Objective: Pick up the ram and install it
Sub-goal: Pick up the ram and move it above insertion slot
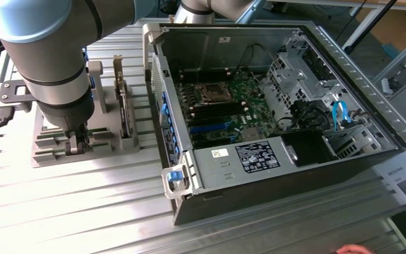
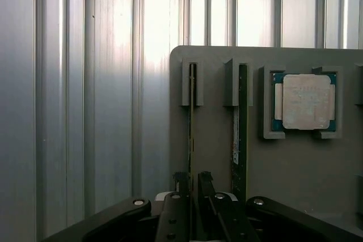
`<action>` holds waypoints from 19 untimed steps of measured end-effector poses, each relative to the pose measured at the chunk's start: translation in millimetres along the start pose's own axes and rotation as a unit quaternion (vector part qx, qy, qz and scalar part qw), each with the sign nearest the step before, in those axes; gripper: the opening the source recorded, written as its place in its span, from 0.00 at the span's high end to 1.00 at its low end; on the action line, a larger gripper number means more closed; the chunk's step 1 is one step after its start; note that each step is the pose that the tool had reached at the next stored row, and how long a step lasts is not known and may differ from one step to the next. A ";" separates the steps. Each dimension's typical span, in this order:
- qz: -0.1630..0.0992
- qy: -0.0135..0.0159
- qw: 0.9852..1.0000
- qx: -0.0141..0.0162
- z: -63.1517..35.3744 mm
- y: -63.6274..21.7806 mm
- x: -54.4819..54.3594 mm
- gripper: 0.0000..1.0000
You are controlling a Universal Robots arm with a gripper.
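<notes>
We see the gripper (image 2: 193, 188) with its fingers (image 2: 205, 184) parted narrowly around the ram (image 2: 191, 117), standing edgewise in the grey holder (image 2: 215, 140) beside the processor (image 2: 306, 101), well apart from the open computer case (image 1: 188, 174).

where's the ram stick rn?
The ram stands on edge in a slot of the grey holder tray, on the exterior view's left beside the open PC case. The gripper straddles it, and the processor chip sits nearby.
</notes>
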State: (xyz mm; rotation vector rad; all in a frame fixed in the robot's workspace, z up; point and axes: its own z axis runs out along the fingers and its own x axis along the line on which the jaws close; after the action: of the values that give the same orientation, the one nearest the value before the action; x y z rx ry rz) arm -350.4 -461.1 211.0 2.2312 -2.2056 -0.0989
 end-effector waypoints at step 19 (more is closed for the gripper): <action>0.000 0.000 1.000 0.000 -3.4 0.2 -0.2 0.88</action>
State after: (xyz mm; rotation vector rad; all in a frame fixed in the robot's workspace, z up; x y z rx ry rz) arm -350.4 -461.1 214.4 2.2312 -2.2056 -0.0989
